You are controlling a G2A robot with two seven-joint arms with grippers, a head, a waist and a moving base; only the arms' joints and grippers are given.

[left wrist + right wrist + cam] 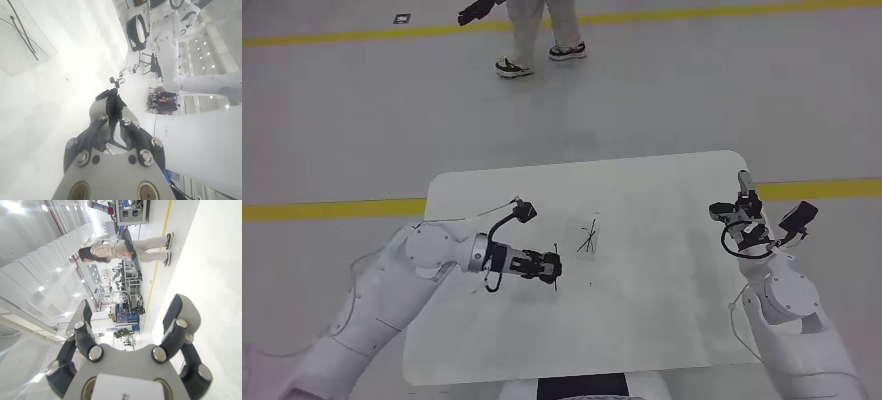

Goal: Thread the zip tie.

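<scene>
Left gripper sits over the middle of the desk, a bit toward its left edge. Fingers are pressed together, their black tips meeting. From the top view a thin black strip crosses the tips, running roughly from the far side to the near side: a single zip tie, pinched partway along its length with both ends sticking out. My left wrist view doesn't resolve the tie itself, just the dark material at the tips.

The spare ties lie in a small crossed bundle on a clear sheet near the desk's centre, just beyond my left gripper toward the far edge and not touching it. In the left wrist view the head of one of them is visible. A small dark speck sits on the bare desk on the near side of the sheet.

Right gripper is at the right edge of the desk, near the far right corner, well apart from the ties. Jaws are spread wide with nothing between the pads.
</scene>
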